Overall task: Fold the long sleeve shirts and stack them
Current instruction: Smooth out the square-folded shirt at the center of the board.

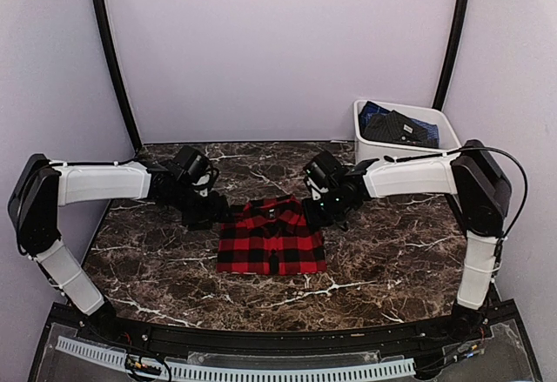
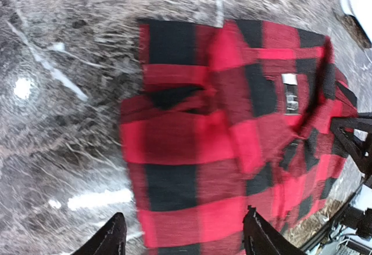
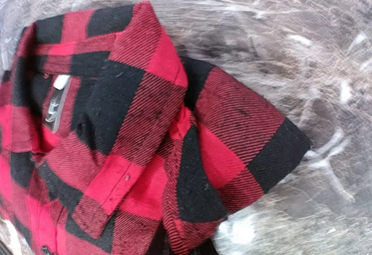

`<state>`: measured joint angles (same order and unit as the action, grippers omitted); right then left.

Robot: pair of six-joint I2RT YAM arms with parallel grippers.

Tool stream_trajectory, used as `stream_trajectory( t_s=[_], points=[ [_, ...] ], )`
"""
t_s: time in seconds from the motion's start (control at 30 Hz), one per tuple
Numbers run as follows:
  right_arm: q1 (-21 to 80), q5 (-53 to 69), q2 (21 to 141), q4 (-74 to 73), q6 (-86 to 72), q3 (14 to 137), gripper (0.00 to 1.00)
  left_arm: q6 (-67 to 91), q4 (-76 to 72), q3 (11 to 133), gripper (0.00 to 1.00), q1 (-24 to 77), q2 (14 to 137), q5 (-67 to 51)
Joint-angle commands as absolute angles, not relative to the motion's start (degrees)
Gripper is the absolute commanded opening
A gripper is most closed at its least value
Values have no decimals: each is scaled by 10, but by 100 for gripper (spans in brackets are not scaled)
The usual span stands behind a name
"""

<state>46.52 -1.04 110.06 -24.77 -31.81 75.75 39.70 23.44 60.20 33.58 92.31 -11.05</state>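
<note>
A red-and-black check shirt [image 1: 271, 244] lies folded into a compact rectangle on the dark marble counter [image 1: 157, 260], about midway between the left and right edges and a little nearer the front edge than the back. Its collar [image 3: 136, 46] points toward the back edge, with the white neck label [image 3: 57, 101] showing just inside. The sleeves are tucked in, and one folded sleeve end sticks out at the shirt's right shoulder. The left gripper [image 2: 183, 240] hovers at the shirt's back left corner. Its fingers [image 2: 110, 237] are spread wide apart over the cloth and hold nothing. The right gripper [image 1: 318, 210] sits at the shirt's back right corner, close above the collar. Its own fingers do not show in the right wrist view, and from above it is too small and dark to read, so I cannot tell whether it has cloth, though it is nearly closed. A white tub [image 1: 392, 151] stands in the back right corner of the counter, with dark clothes [image 1: 396, 128] piled inside it, possibly more shirts.
</note>
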Motion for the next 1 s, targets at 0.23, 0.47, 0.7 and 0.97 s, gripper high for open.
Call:
stream_trajectory(
  t_s=[0.23,0.47,0.7,0.97],
  points=[
    [451,-64,1070,-276,-311,752,50,376,209,612,55,307,957,-111],
    [451,-113,1033,-297,-324,764,44,373,174,615,55,293,985,-143],
    [464,-56,1058,-256,-327,769,25,370,173,634,51,293,999,-153],
    [428,-21,1107,-194,-351,706,18,366,181,637,51,293,998,-157]
  ],
)
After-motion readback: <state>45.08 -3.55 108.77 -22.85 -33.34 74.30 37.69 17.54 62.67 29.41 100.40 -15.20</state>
